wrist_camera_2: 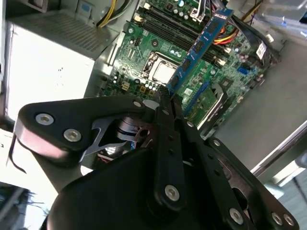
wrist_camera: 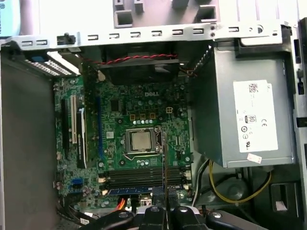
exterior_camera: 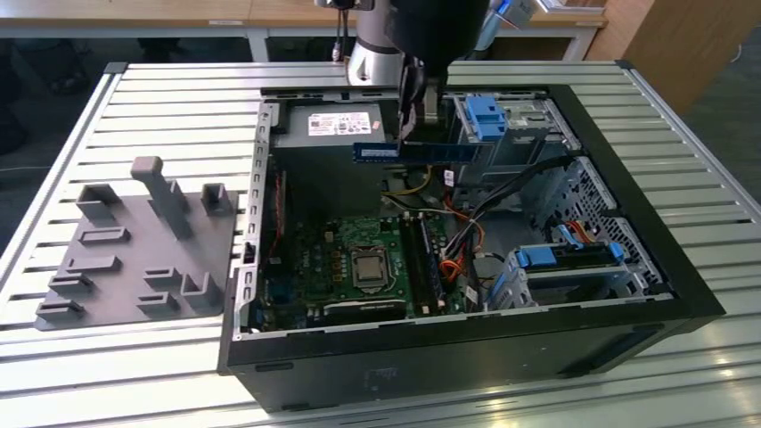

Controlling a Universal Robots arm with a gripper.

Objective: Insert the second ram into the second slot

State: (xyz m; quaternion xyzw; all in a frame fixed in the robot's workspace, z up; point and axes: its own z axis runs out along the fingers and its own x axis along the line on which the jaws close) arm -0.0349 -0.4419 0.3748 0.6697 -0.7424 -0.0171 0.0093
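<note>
Tool [wrist_camera_2: 163,98] around second ram [wrist_camera_2: 204,43], over computer case [exterior_camera: 476,337]

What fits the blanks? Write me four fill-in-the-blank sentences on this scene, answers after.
1. The gripper is ____ on the ram.
2. The ram hangs ____ the motherboard, not seated in a slot.
3. The case lies ____, its insides showing.
4. The grey fixture sits to the exterior view's ____ of the case.
Missing words: shut; above; open; left.
</note>
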